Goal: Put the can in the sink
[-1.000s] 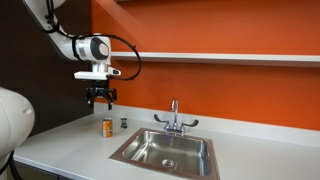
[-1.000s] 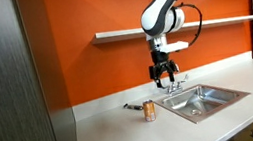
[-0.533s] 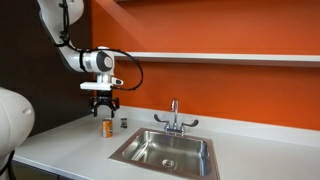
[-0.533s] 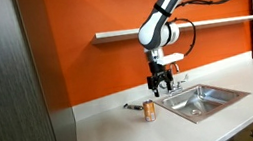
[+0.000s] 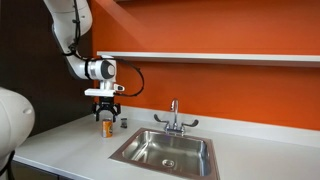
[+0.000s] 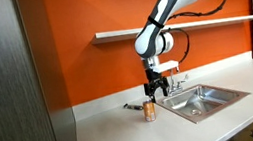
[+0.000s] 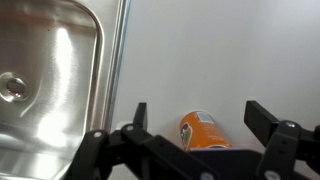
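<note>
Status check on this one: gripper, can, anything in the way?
Gripper open, poised just above the can, no grip. Can upright on the counter, outside the sink. Small dark object near the can, toward the wall; not under the gripper.

Bare counter [image 5: 70, 150] lies between can [image 5: 106, 128] and sink [image 5: 190, 150]; a small dark object [image 5: 123, 124] stands near the can.

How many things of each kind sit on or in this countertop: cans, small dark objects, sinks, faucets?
can: 1
small dark object: 1
sink: 1
faucet: 1
Total: 4
</note>
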